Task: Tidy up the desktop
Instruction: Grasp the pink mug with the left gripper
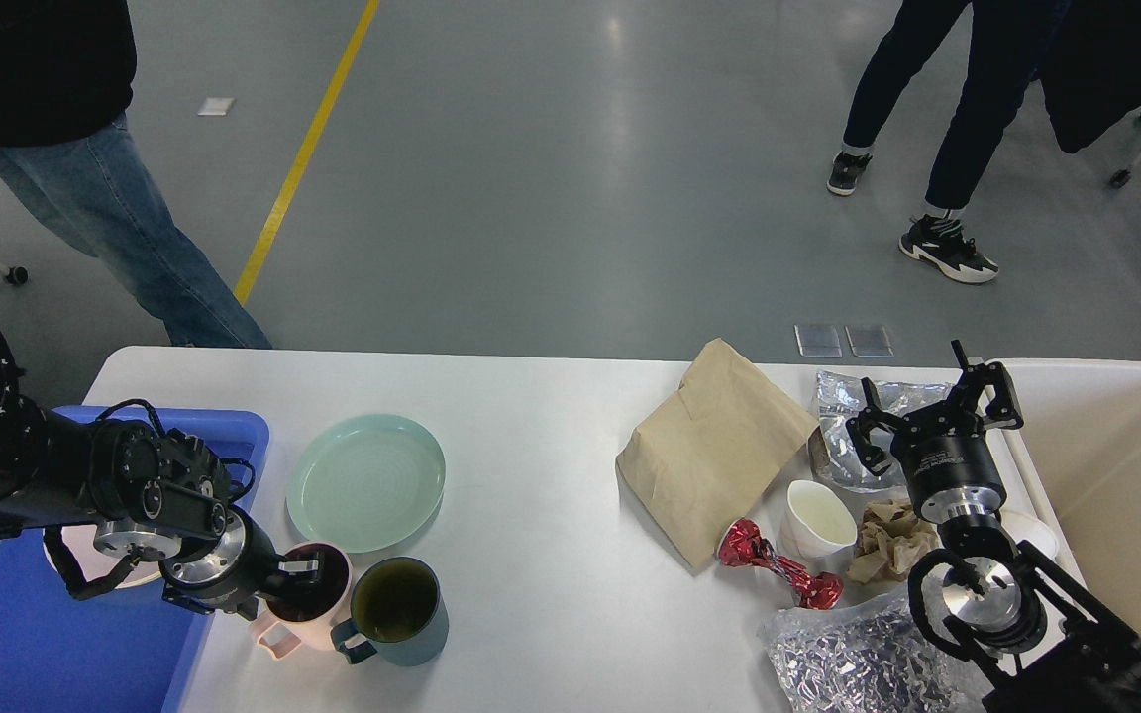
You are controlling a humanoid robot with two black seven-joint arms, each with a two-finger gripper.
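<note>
The left end effector (301, 574) is pinching the pink mug's (295, 606) hard, breakable rim on the counter (531, 555). The right end effector (930, 416) is hanging released.

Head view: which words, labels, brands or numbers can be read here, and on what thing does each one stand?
None can be read.
Round black body behind the right tool: a small white marking, too small and blurred to read.
Crinkled silver foil bag, red foil wrapper, tan paper bag: no print shows.
</note>
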